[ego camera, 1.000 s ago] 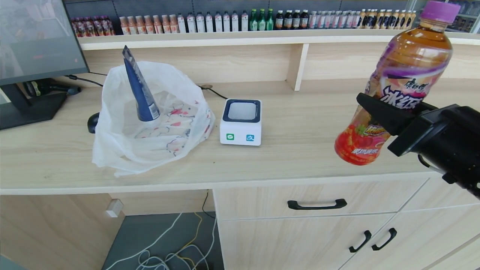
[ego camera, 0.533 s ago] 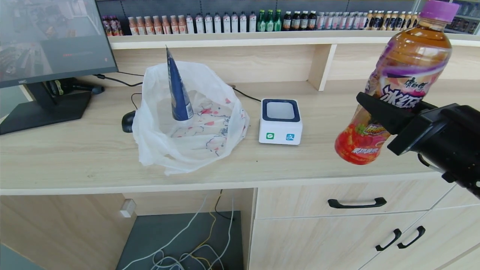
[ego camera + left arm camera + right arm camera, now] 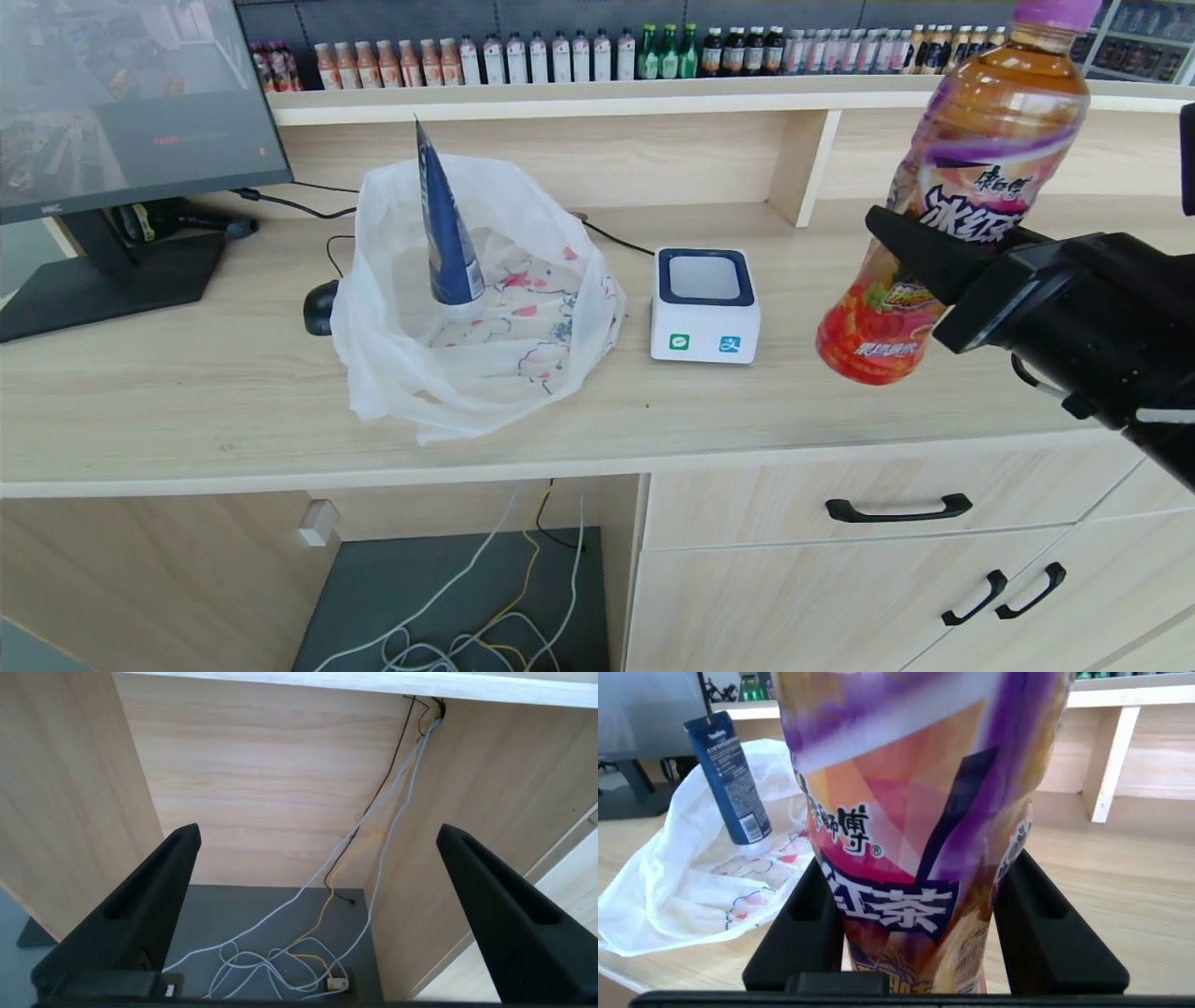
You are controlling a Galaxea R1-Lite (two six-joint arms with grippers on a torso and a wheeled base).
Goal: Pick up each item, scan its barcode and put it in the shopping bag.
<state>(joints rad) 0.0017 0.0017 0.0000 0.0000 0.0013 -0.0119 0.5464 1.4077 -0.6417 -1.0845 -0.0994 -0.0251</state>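
The wooden surface [image 3: 187,401] carries a white shopping bag [image 3: 392,373], standing open. The right hand [image 3: 943,247] grips a tea bottle [image 3: 980,140] around its middle and holds it upright in the air, to the right of the bag and well apart from it. The left hand [image 3: 318,840] hangs below the surface, its fingers spread wide with nothing between them. A small white scanner [image 3: 705,303] sits just beside the bag. A blue tube [image 3: 446,233] stands inside the bag (crimped end up).

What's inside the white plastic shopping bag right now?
A dark blue squeeze tube stands upright in the white plastic shopping bag; its near folds hide part of the bottom.
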